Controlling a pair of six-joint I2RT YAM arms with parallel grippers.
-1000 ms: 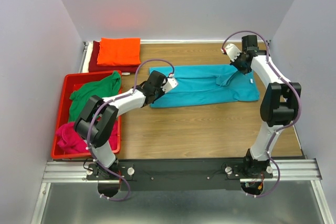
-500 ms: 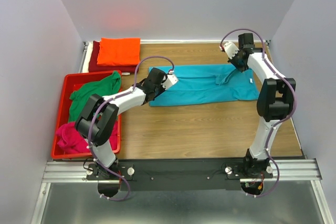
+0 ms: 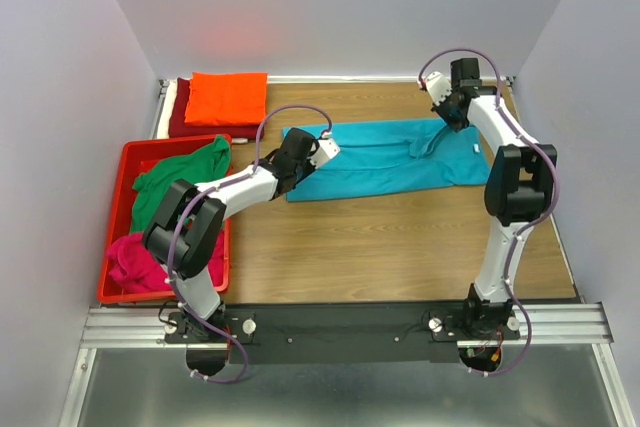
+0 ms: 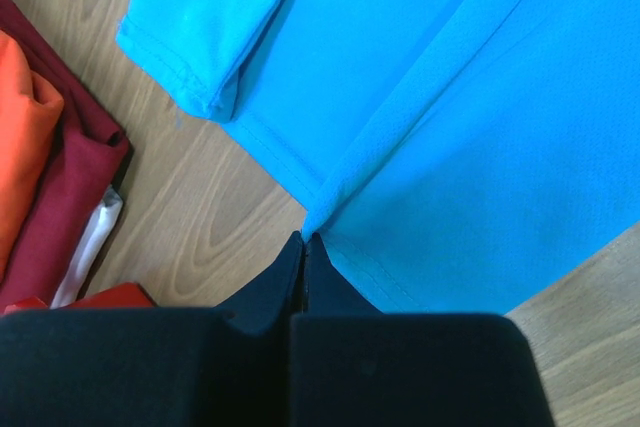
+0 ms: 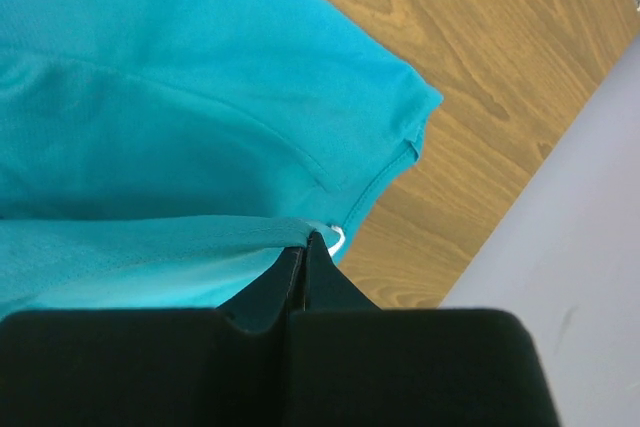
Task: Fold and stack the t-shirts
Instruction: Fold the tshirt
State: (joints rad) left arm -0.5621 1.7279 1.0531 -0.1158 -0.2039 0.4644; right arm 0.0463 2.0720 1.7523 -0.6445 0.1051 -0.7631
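A turquoise t-shirt (image 3: 390, 159) lies spread across the back middle of the wooden table. My left gripper (image 3: 312, 150) is at its left end, shut on the shirt's hem (image 4: 330, 209). In the left wrist view the jaws (image 4: 304, 239) meet on the hem's edge. My right gripper (image 3: 452, 117) is at the shirt's far right end. In the right wrist view its jaws (image 5: 307, 239) are shut on a turquoise edge (image 5: 200, 232) beside a small white loop. An orange shirt (image 3: 228, 97) lies folded on a dark red one (image 3: 180, 115) at the back left.
A red crate (image 3: 125, 162) at the left holds a green shirt (image 3: 180, 177) and a magenta shirt (image 3: 135, 259). A white shirt edge (image 4: 92, 245) shows under the dark red one (image 4: 70, 197). Grey walls close in the left, back and right sides.
Both grippers have moved toward the back wall with the turquoise shirt's edge in them. The shirt's near edge has hardly moved, and the shirt looks about as wide as before.
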